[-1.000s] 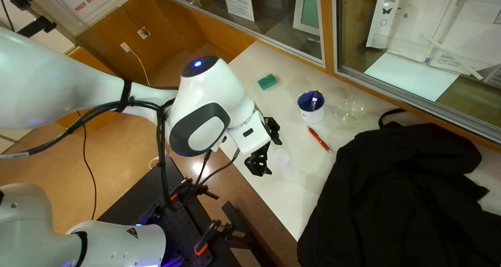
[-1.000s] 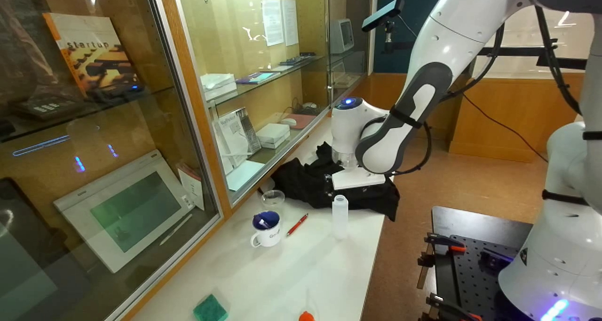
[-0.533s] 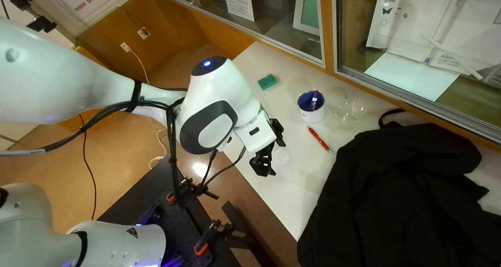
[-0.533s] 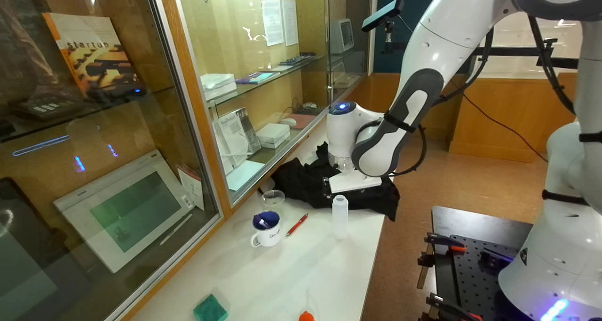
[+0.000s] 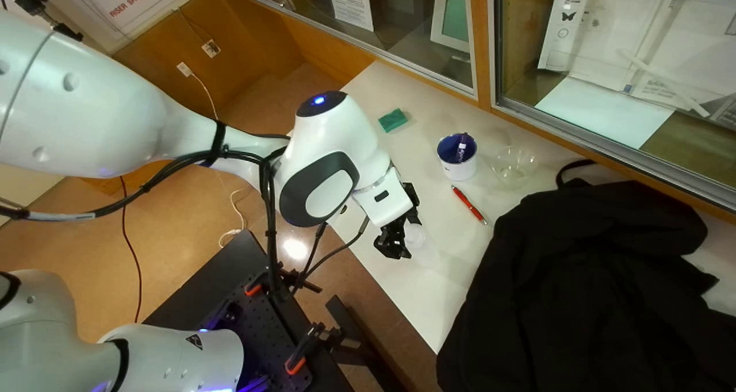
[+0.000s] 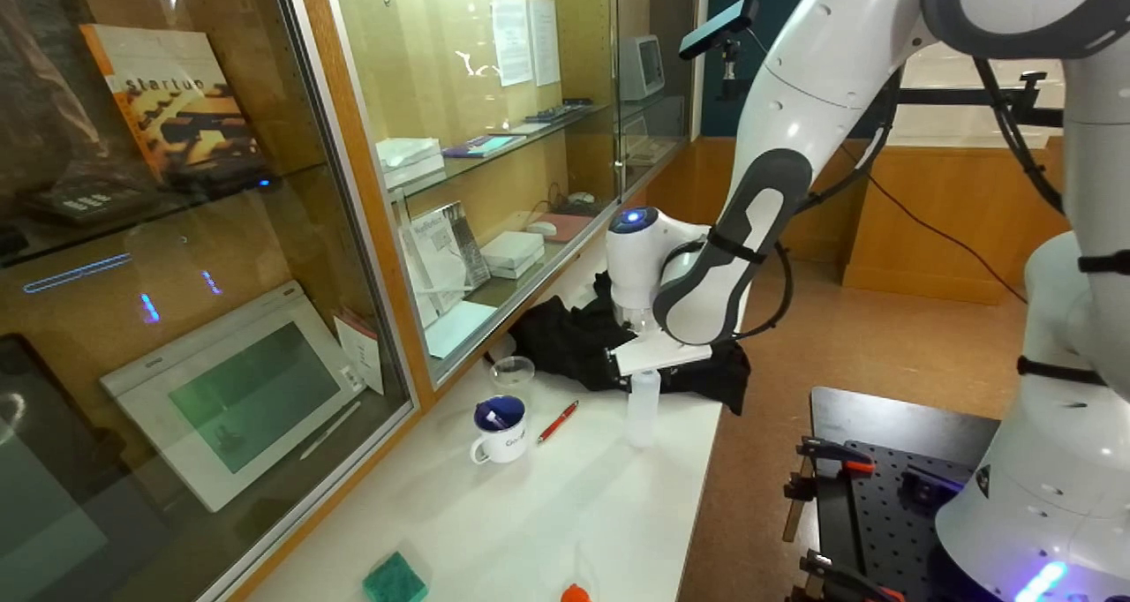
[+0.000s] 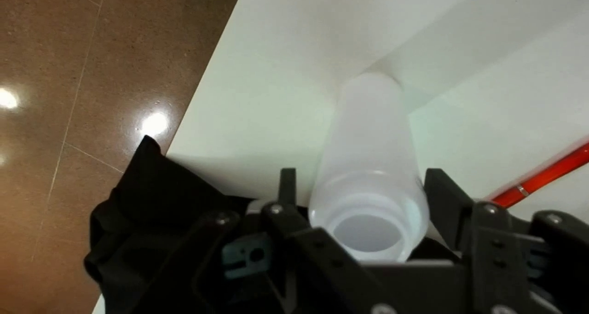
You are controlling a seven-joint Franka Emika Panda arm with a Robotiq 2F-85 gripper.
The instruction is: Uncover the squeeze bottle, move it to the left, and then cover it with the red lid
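Around the squeeze bottle (image 7: pixel 369 162), the jaws stand parted.

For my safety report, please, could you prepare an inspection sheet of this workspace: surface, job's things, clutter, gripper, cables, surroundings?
Surface: white table; a black fabric bundle overhangs its edge.
Squeeze bottle: upright on the table, uncapped.
Red lid: off the bottle, cut by an exterior view's lower border.
Clutter: green sponge, red pen, clear bowl, white mug holding a pen-like object.
Gripper: open, jaws either side of the bottle; contact unclear.
Cables: black, strapped to the arm, part hanging slack.
Surroundings: glass-fronted display case beside the table.
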